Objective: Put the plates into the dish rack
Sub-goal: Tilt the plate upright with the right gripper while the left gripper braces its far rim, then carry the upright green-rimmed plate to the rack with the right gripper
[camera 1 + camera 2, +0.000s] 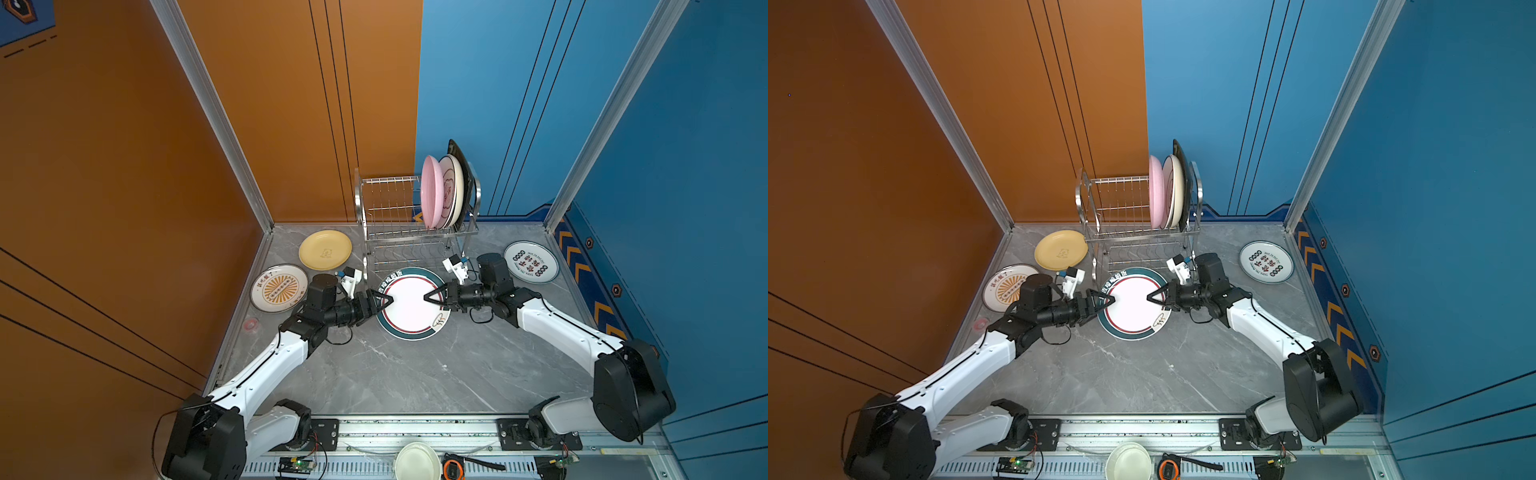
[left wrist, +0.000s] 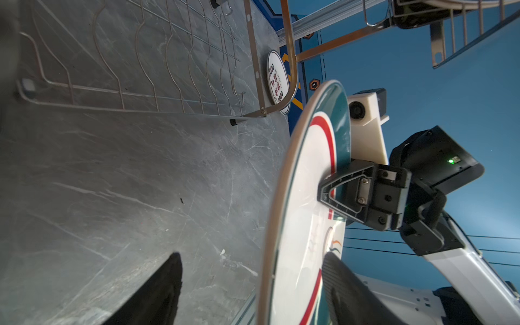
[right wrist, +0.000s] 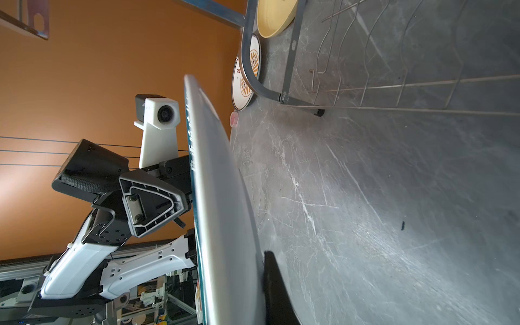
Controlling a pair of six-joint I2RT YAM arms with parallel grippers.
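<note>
Centre frame, below the dish rack (image 1: pixel 386 199): right tool (image 1: pixel 427 297) clamps the teal-rimmed plate (image 1: pixel 409 309); left tool (image 1: pixel 388 300) straddles its rim, jaws apart. Held one-sided, it could sag and slip.

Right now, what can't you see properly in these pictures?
- Black plate in the dish rack: top views, mostly behind the round plates; its pattern is hidden.
- Sunburst plate: top views, its edge is covered by the left arm.
- White bowl: cut off by the bottom edge of the top views.
- Small pink thing on the table: too small and blurred to name.
</note>
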